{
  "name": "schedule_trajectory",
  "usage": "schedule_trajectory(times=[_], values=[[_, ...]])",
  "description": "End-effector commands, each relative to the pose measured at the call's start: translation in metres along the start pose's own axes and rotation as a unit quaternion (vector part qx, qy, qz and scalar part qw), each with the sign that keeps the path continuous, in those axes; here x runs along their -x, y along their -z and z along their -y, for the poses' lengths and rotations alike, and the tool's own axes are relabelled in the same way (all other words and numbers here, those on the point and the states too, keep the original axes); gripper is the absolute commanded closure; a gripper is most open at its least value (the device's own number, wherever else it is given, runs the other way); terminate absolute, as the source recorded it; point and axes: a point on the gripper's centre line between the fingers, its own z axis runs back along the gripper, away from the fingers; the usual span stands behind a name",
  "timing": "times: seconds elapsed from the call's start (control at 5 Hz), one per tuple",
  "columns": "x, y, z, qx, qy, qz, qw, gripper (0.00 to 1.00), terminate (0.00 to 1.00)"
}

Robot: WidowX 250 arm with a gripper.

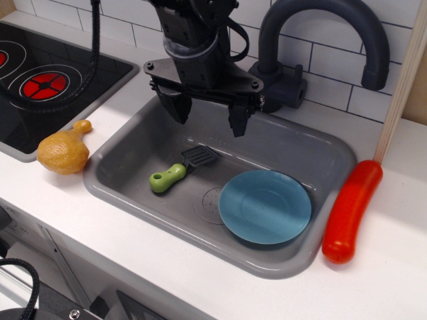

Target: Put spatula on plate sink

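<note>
The spatula (179, 170) lies flat on the floor of the grey sink (127, 150), its lime-green handle toward the front left and its dark slotted blade toward the back right. The blue plate (265, 206) lies in the sink's right half, just right of the drain mark, apart from the spatula. My gripper (208, 117) hangs open and empty above the sink's back part, fingers pointing down, a little above and behind the spatula's blade.
A dark arched faucet (320, 40) stands behind the sink at the back right. A yellow toy chicken leg (65, 150) lies on the counter left of the sink. A red sausage (351, 210) lies right of it. A black stove (47, 83) is at the far left.
</note>
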Motion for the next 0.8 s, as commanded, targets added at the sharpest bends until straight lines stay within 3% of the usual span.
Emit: schedule_trajectory(times=[0.0, 0.4, 0.6], values=[[0.0, 0.0, 0.0, 0.0, 0.0, 0.0, 1.0, 0.0, 0.0], [0.008, 0.008, -0.027, -0.001, 0.007, 0.013, 0.9999, 0.0, 0.0], [0.016, 0.024, -0.042, -0.009, 0.024, 0.011, 0.9996, 0.0, 0.0]])
